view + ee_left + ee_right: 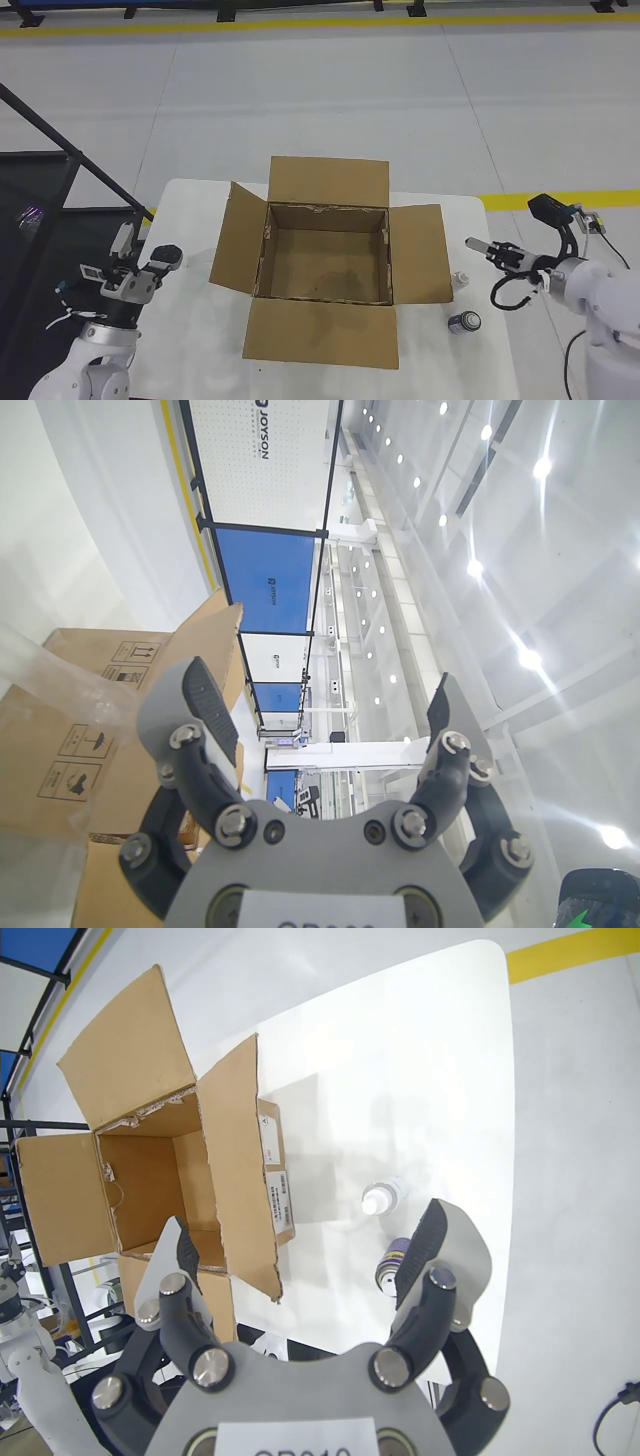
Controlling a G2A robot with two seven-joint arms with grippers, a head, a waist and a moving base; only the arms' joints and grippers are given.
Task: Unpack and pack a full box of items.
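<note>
Two small containers sit on the table [440,370] right of the open box [328,182]: a white bottle [384,1193] just beside the right flap, and a purple can [392,1263] nearer us. Our right gripper [306,1220] hangs above them, jaws wide, holding nothing. Our left gripper [320,695], also wide, sits off the box's left flap, pointing upward.
</note>
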